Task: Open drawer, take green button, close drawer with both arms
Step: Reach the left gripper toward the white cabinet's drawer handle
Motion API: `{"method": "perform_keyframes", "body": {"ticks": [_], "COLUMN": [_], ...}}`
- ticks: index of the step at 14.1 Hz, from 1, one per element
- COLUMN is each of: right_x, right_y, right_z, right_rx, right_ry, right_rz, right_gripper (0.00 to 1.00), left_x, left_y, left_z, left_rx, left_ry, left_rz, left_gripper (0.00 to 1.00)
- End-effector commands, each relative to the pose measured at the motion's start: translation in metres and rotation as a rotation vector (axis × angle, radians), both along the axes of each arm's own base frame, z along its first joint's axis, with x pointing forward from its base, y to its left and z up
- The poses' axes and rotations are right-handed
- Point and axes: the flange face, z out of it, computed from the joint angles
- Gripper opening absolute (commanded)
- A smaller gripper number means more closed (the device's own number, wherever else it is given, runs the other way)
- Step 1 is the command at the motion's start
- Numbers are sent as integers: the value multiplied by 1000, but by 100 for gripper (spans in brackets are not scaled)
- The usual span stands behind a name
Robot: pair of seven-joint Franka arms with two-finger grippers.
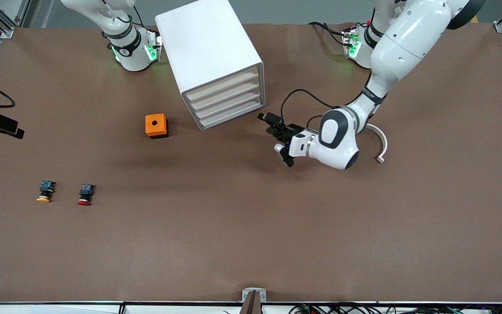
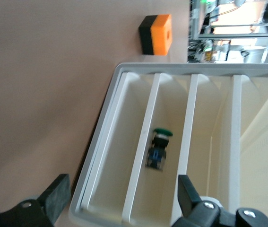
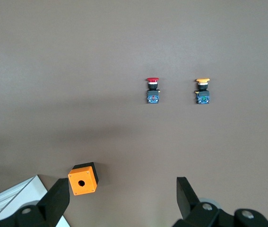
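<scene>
The white cabinet (image 1: pixel 207 43) stands near the arms' bases, with four open cream slots. My left gripper (image 1: pixel 280 141) is open and empty, low and close in front of those slots. In the left wrist view the left gripper (image 2: pixel 123 184) faces into the slots. The green-capped button (image 2: pixel 158 150) lies inside the slot (image 2: pixel 162 203) second up from the table, and doesn't show in the front view (image 1: pixel 232 107). My right gripper (image 3: pixel 122 187) is open and empty, high over the table. It shows at the left edge of the front view.
An orange box (image 1: pixel 156 125) with a round hole sits beside the cabinet toward the right arm's end. The red-capped button (image 1: pixel 85 194) and the yellow-orange-capped button (image 1: pixel 45 192) lie nearer the front camera. A white curved piece (image 1: pixel 379 144) lies by the left arm.
</scene>
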Motion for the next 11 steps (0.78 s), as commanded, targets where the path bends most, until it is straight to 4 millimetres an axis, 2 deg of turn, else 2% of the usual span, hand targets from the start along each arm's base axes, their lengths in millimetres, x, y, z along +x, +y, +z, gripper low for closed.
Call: {"method": "perform_keyframes", "body": {"ticks": [1,3,6,11], "right_x": [0,0,0,0], "right_y": [-3,-2,-2,-2], "right_z": [6,6,6,6], "right_rx": [-8,-8,-8,-8], "right_ry": [-4,-6,-5,-8], "right_rz": [5,6,6,6], "right_gripper": [100,100,100,100], "left_x": [-26,-41,-60,-71], "left_y": [-26,-44,-65,-70], "left_z": [-20,-29,-29,-48], "left_rx": [-59,-87,-114,-165], "left_ry": [-24,-14,6,2], "left_rz": [29,52,63,82], "left_gripper": [100,94,86,78]}}
